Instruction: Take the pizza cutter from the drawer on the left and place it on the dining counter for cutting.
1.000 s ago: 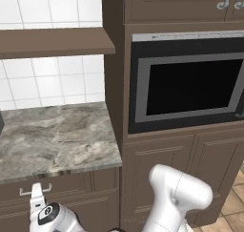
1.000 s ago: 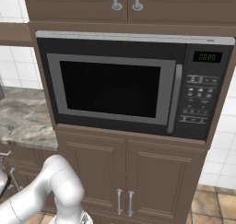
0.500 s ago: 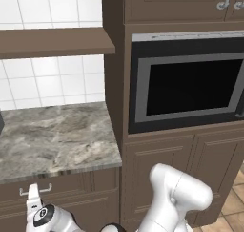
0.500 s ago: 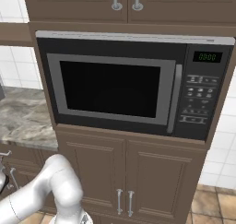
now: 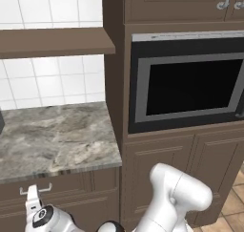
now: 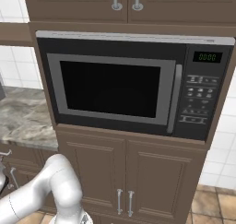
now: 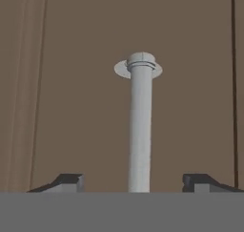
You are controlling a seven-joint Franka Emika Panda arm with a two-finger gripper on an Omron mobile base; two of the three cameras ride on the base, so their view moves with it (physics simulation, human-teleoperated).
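The drawer (image 5: 71,188) is a dark-brown front under the marble worktop, and it is closed. Its silver bar handle (image 7: 140,131) runs up the middle of the hand view against the brown wood. My gripper (image 7: 133,181) is open, with one dark fingertip (image 7: 66,182) on each side of the bar and a gap on both sides. From the left base view the gripper (image 5: 32,197) is at the drawer handle (image 5: 38,189), low on the left. The pizza cutter is hidden. The dining counter is out of view.
A marble worktop (image 5: 52,135) backed by white tiles lies above the drawer. To its right stands a tall cabinet with a built-in microwave (image 6: 124,87) and doors with vertical handles (image 6: 123,201) below. My white arm (image 5: 176,193) crosses low in front of those doors.
The hand stays at the drawer handle. The arm's elbow has shifted only slightly.
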